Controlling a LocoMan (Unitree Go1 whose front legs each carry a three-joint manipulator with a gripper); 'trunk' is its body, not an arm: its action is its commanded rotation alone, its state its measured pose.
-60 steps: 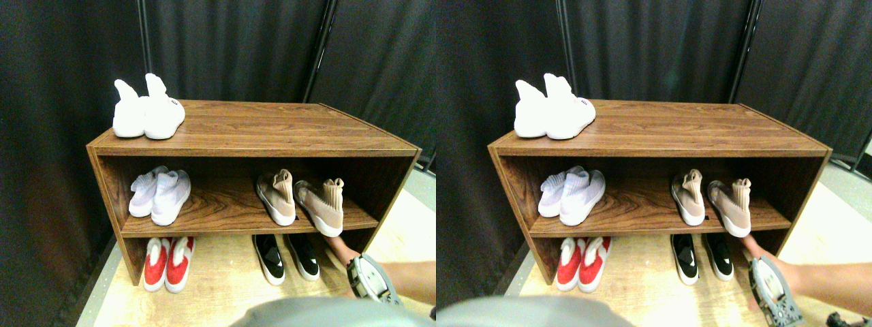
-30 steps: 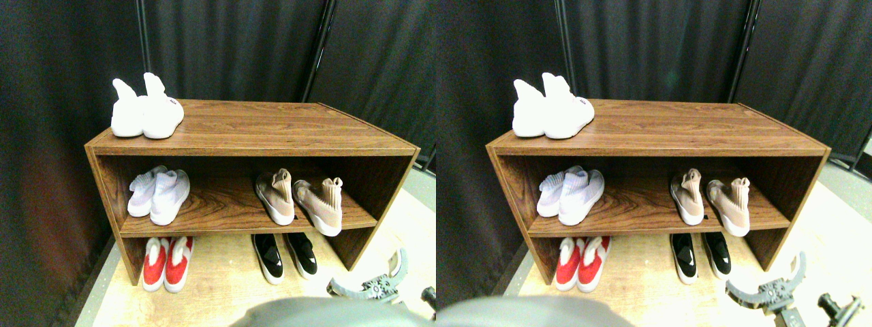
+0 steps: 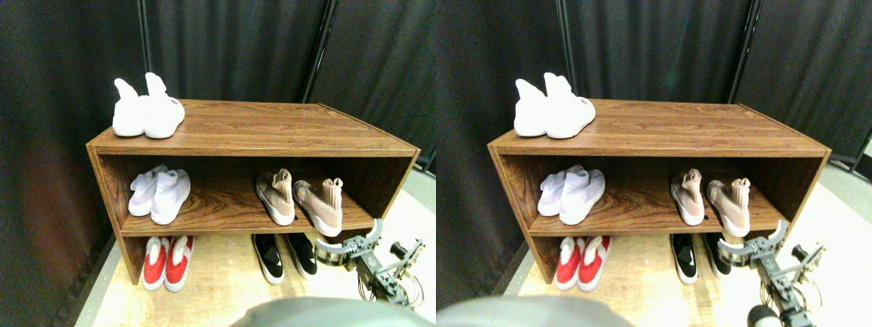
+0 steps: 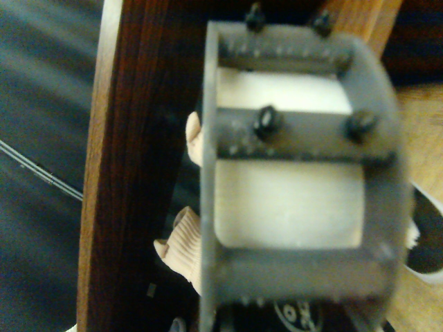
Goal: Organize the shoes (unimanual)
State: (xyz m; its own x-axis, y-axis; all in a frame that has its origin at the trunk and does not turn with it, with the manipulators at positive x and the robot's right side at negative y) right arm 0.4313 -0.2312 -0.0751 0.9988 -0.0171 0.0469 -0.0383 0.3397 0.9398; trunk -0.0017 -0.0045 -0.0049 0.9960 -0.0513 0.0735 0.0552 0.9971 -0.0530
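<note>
Beige knit: the tan pair stands on the middle board of the wooden shoe rack (image 3: 252, 129), toward its right end, and the right-hand tan shoe (image 3: 320, 206) lies askew, its white-soled toe angled out over the board's front edge while the left tan shoe (image 3: 276, 197) sits squarer. The right gripper (image 3: 349, 246) hangs just below and in front of that jutting toe, jaws spread wide and empty. The skewed shoe's long axis runs back into the rack and up-left from the jaws. The black pair (image 3: 286, 257) sits on the floor beneath, just left of the gripper.
</note>
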